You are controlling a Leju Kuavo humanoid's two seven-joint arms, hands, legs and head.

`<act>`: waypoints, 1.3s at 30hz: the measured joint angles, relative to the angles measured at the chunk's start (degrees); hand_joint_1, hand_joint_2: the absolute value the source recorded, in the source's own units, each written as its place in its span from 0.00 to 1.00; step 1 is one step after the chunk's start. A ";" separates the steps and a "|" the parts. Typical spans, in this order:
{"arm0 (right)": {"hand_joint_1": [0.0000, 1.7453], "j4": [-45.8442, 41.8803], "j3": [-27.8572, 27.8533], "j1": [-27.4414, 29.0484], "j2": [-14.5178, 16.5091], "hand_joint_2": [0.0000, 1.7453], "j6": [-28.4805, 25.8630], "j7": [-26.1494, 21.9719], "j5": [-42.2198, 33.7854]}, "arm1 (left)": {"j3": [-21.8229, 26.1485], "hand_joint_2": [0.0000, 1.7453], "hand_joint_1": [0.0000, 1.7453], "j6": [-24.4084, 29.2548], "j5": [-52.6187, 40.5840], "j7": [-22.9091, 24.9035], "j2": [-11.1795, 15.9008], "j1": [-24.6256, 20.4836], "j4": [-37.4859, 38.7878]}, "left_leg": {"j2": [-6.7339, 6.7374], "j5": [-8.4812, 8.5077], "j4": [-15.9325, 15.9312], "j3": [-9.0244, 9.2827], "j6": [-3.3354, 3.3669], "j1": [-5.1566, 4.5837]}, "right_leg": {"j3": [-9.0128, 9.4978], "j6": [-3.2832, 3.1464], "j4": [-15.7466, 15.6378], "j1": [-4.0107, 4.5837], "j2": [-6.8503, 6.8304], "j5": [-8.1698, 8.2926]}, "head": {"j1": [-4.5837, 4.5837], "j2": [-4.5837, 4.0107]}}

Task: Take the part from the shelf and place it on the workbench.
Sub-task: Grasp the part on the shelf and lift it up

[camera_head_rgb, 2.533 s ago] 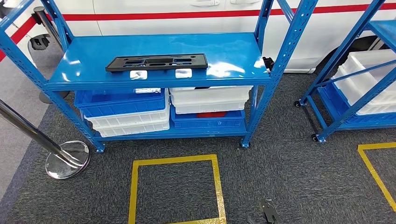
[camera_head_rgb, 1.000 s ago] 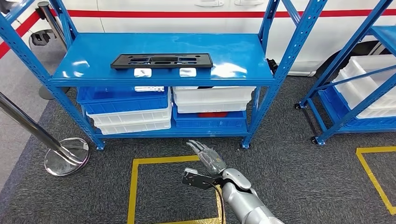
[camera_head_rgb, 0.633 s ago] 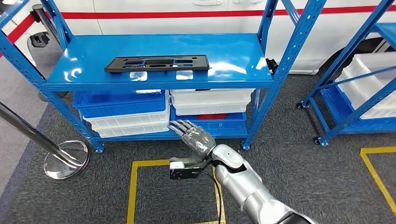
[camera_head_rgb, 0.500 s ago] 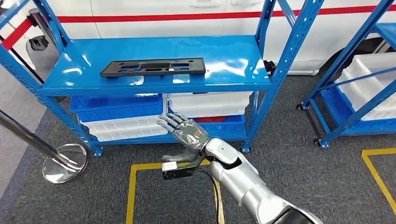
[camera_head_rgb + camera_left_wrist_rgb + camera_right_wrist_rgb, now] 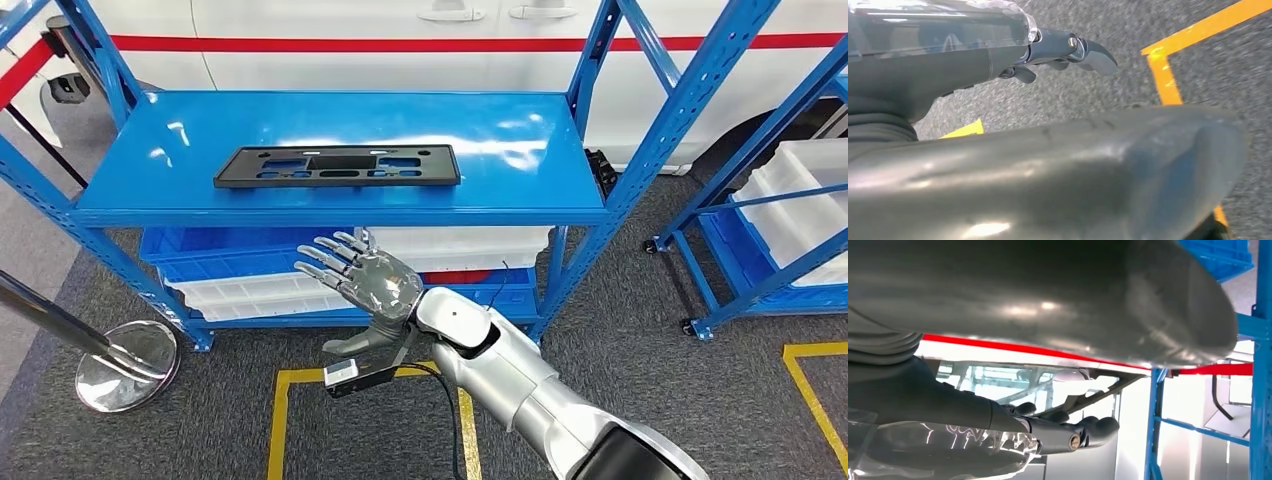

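One black part [image 5: 337, 166] on shelf [image 5: 520, 130]

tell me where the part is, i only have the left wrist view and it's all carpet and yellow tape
Observer: The black part lies flat on the blue shelf's top deck, with nothing touching it.
Operator: is the right hand near it
Observer: The right hand is in front of the shelf, lower than the deck's front edge, fingers spread, holding nothing.
Operator: whats under that deck
Observer: Stacked blue and white bins on the lower level.
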 joint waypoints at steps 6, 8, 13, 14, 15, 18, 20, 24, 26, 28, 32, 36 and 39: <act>0.00 -0.10 0.51 0.00 -0.84 0.00 -1.44 1.97 1.52 | 0.00 0.00 0.00 -0.02 -0.39 0.08 -0.11 -0.02 -0.02 | -0.32 -3.99 -0.09 5.23 -0.24 0.04 | -7.07 -0.17 -2.08 -0.30 -0.03 -0.92 | 0.00 0.00; 0.00 -0.23 0.70 -0.03 -1.14 0.00 -2.29 2.86 2.81 | 0.01 0.00 0.00 0.08 -0.42 0.10 -0.26 -0.13 -0.02 | -0.53 -5.35 -0.02 6.49 -0.78 -0.06 | -6.29 -0.83 -9.01 0.16 0.11 6.97 | -0.01 0.00; 0.00 -1.85 1.60 -0.28 -1.30 0.00 -3.22 4.10 5.19 | 0.02 0.00 0.00 0.22 -0.54 0.51 -0.32 -0.39 -0.06 | -0.59 -6.34 2.24 6.90 -2.24 -0.08 | -4.50 -2.63 -12.35 0.42 0.35 10.09 | -0.03 0.00; 0.00 -2.28 1.79 -0.34 -1.25 0.00 -3.22 4.16 5.43 | 0.01 0.00 0.00 0.17 -0.61 0.55 -0.32 -0.47 -0.07 | -0.45 -7.14 4.55 5.75 -2.39 0.01 | -3.88 -2.96 -12.54 0.39 0.34 9.73 | -0.03 0.00; 0.00 -2.63 1.98 -0.37 -1.25 0.00 -3.21 4.22 5.64 | 0.01 0.00 0.00 0.13 -0.69 0.56 -0.31 -0.51 -0.07 | -0.33 -8.44 7.71 3.97 -2.54 0.09 | -3.41 -3.21 -12.64 0.41 0.33 9.32 | -0.02 0.00; 0.00 -3.24 2.57 -0.19 -1.26 0.00 -3.17 4.50 6.01 | 0.01 0.00 0.00 0.09 -0.88 0.67 -0.30 -0.41 -0.08 | -0.23 -12.17 15.53 -1.82 -3.00 0.16 | -2.23 -3.51 -12.56 0.64 0.34 7.95 | -0.03 0.00; 0.00 -3.52 2.81 -0.04 -1.25 0.00 -3.09 4.67 6.11 | 0.02 0.00 0.00 0.09 -0.96 0.83 -0.28 -0.31 -0.09 | -0.19 -9.60 12.88 -2.20 -3.01 0.16 | -1.05 -3.44 -12.35 0.73 0.39 6.91 | -0.03 0.00; 0.00 -4.24 3.15 -0.04 -1.24 0.00 -2.42 4.80 6.16 | 0.02 0.00 0.00 0.16 -0.92 0.96 -0.26 -0.38 -0.09 | 0.07 -1.66 0.52 0.98 -1.86 -0.23 | 0.57 -2.71 -12.00 0.84 0.39 5.18 | -0.02 0.00; 0.00 -4.57 3.27 0.01 -1.24 0.00 -2.12 4.80 6.17 | 0.02 0.00 0.00 0.24 -0.91 1.03 -0.26 -0.42 -0.11 | 0.04 -1.72 -0.49 1.35 -1.09 -0.40 | 0.59 -2.07 -11.84 0.86 0.43 5.11 | -0.02 0.00; 0.00 -4.96 3.30 -0.01 -1.25 0.00 -2.10 4.80 6.17 | 0.02 0.00 0.00 0.26 -0.85 1.06 -0.27 -0.29 -0.14 | -0.01 -1.54 -1.08 2.37 -0.50 -0.14 | 0.26 -1.46 -10.42 0.84 0.36 4.89 | -0.02 0.00; 0.00 -5.23 3.31 0.00 -1.30 0.00 -2.05 4.80 6.14 | 0.02 0.00 0.00 0.34 -0.77 1.13 -0.31 -0.55 -0.17 | -0.04 -2.37 -1.49 4.30 0.08 0.15 | -7.28 -0.16 1.83 0.06 0.15 0.90 | -0.02 0.00; 0.00 -5.23 3.33 0.15 -1.34 0.00 -1.86 4.80 5.97 | 0.04 0.00 0.00 0.51 -0.57 1.24 -0.32 -0.38 -0.17 | -0.22 -3.96 -1.47 6.14 -0.23 0.18 | -8.91 0.27 -0.73 -0.67 -0.05 3.94 | -0.02 0.00; 0.00 -5.23 3.38 0.05 -1.33 0.00 -1.73 4.80 5.84 | 0.04 0.00 0.00 0.61 -0.54 1.19 -0.42 -0.45 -0.18 | -0.37 -5.37 -1.50 7.34 -1.12 0.14 | -4.88 -0.59 -11.29 -0.33 -0.01 9.51 | -0.01 0.00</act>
